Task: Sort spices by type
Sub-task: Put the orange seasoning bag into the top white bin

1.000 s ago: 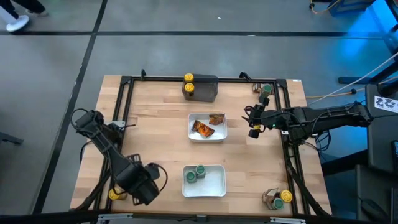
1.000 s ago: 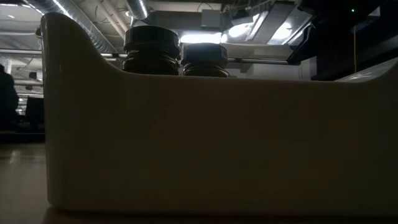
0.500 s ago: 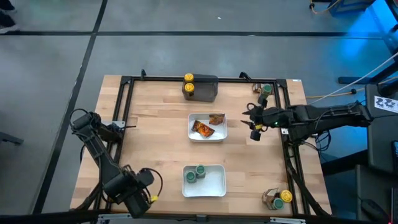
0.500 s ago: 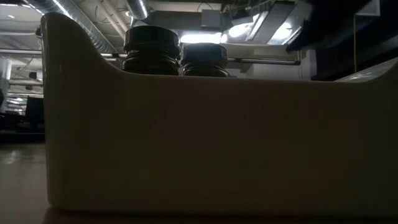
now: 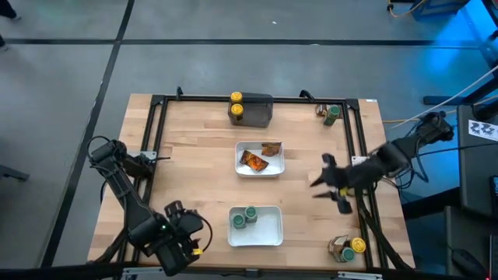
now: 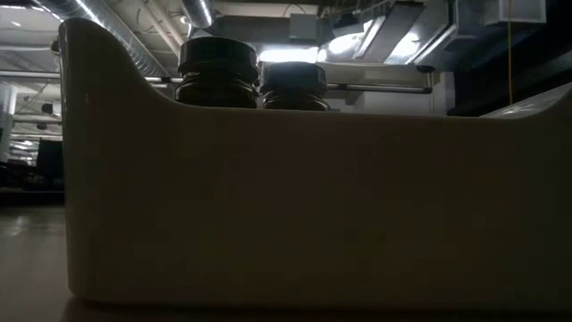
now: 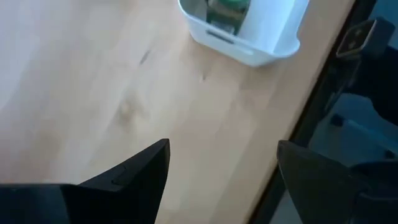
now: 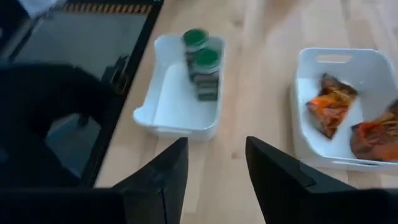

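Down at the near edge, the left gripper (image 5: 189, 243) hangs over the front-left corner of the table (image 5: 194, 171), jaws spread wide with nothing between them, only bare wood showing past its fingers (image 7: 134, 177). Just to its side, a yellow speck sits at the gripper's edge, too small to tell what it is. Next along the front, the near white tray (image 5: 255, 225) holds two green-lidded jars (image 5: 244, 216), side by side and upright in its left part; the low view sees only their dark lids (image 6: 217, 55) peeking over the tray wall (image 6: 268, 206). Over in the front-right corner, a yellow-lidded jar (image 5: 357, 246) stands beside another small jar (image 5: 341, 250).

Moving up to mid-table, the right gripper (image 5: 331, 187) hovers off to the right of the middle tray (image 5: 259, 159), jaws partly apart and empty. That tray carries the orange-brown sachets (image 8: 348, 121), lying flat inside.

At the far edge, two yellow-lidded jars sit against the dark grey block (image 5: 257, 110), and a green-lidded jar (image 5: 332, 113) waits at the far-right corner.
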`<control>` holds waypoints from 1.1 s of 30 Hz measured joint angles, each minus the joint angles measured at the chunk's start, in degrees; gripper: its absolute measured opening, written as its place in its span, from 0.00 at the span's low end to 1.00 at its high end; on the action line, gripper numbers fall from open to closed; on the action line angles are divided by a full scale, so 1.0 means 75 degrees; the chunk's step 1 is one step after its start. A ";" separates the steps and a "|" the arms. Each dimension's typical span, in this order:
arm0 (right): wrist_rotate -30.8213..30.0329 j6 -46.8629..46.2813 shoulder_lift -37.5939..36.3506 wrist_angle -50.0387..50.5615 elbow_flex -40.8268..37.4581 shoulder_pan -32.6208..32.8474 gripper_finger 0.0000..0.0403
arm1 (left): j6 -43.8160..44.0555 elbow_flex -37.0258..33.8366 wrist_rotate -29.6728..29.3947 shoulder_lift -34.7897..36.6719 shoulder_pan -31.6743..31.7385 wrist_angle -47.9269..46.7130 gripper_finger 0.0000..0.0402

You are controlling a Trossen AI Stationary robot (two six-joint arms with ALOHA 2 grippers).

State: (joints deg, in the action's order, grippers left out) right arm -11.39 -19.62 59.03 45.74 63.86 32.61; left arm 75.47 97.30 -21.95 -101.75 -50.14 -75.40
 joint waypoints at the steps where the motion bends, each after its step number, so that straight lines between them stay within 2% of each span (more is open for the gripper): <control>1: -0.0169 -0.0104 0.0188 0.0135 0.0137 0.0274 0.40 | -0.0030 0.0000 -0.0099 -0.0001 0.0019 0.0002 0.70; 6: -0.0873 -0.0524 0.1159 0.0992 0.1018 0.1339 0.40 | -0.0084 -0.0031 -0.0432 -0.0001 0.0046 0.0236 0.70; 12: -0.0906 -0.1640 0.2185 0.2103 0.2109 0.2181 0.40 | -0.0082 -0.0038 -0.0579 -0.0073 0.0052 0.0236 0.70; 21: -0.0066 -0.4001 0.2718 0.3004 0.2400 0.3077 0.40 | -0.0395 -0.0044 -0.1105 -0.0173 0.0259 0.0219 0.70; 25: -0.0071 -0.4101 0.2834 0.3047 0.2400 0.3325 0.40 | -0.0640 -0.0044 -0.1400 -0.0222 0.0425 0.0247 0.70; 33: 0.0988 -0.4610 0.3141 0.3116 0.2397 0.3361 0.40 | -0.1302 -0.0047 -0.1919 -0.0322 0.0771 0.0357 0.70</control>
State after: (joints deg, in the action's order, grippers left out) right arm -3.98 -54.19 82.59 69.11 81.84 57.82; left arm 65.70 96.94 -36.35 -104.16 -44.36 -72.72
